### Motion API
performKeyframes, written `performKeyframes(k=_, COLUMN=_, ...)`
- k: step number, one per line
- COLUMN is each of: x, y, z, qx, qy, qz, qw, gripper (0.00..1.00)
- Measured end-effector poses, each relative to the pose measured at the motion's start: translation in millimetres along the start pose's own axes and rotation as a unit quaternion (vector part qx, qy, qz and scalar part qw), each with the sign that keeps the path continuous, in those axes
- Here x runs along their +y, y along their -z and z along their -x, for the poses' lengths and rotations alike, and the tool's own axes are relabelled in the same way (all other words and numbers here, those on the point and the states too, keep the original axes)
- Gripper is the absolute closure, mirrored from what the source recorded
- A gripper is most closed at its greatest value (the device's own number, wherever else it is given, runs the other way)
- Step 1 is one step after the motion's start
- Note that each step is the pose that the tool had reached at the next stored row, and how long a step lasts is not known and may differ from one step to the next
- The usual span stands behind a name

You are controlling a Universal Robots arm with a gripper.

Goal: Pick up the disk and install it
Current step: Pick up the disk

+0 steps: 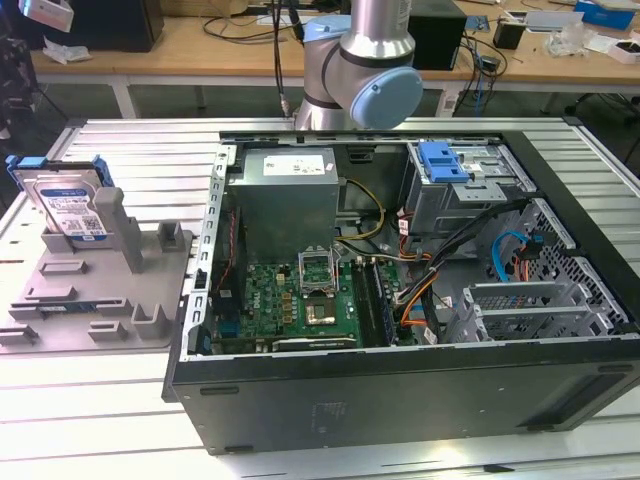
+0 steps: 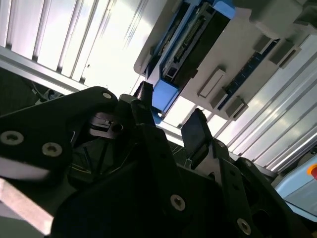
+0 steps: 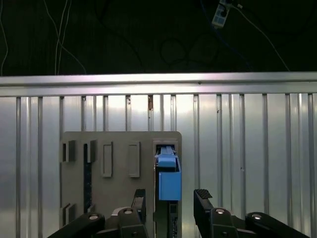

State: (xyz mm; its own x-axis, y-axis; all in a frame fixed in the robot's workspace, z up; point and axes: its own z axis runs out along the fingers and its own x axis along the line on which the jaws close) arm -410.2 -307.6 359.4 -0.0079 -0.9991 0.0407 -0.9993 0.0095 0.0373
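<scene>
The disk (image 1: 68,205) stands upright on its edge in a slot of the grey fixture (image 1: 100,300), at the end of the fixture that is farthest from the exterior camera. In the exterior view its blue-and-white label can be seen, and the blue carrier rail runs around its edge. One tall post of the fixture stands just beside the disk, and the lower posts are further along the fixture, toward the exterior camera. The fixture lies flat on the ribbed metal table (image 1: 100,420), and the open computer case is beside the fixture, on the exterior view's right of it. A thick joint of the arm (image 1: 365,60) is seen beyond the case, well apart from the fixture.

In the first wrist view the gripper (image 3: 171,198) is over the fixture (image 3: 119,139), in line with the disk (image 3: 169,178). Its two black fingers (image 3: 140,201) are spread apart, one on each side of the blue rail. A gap shows between each finger and the rail, so they do not touch the disk and hold nothing.

In the second wrist view the gripper (image 2: 171,111) has the same spread fingers (image 2: 198,126), and the blue end of the disk (image 2: 166,94) lies between them, with the fixture (image 2: 233,54) behind it. How high the fingertips are above the fixture I cannot tell.
</scene>
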Motion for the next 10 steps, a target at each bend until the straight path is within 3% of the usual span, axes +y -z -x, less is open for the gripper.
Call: performKeyframes(k=10, x=-0.2, y=-6.2, z=0.3, qx=0.0000, qy=0.000, qz=0.0000, qw=1.0000, gripper=0.49)
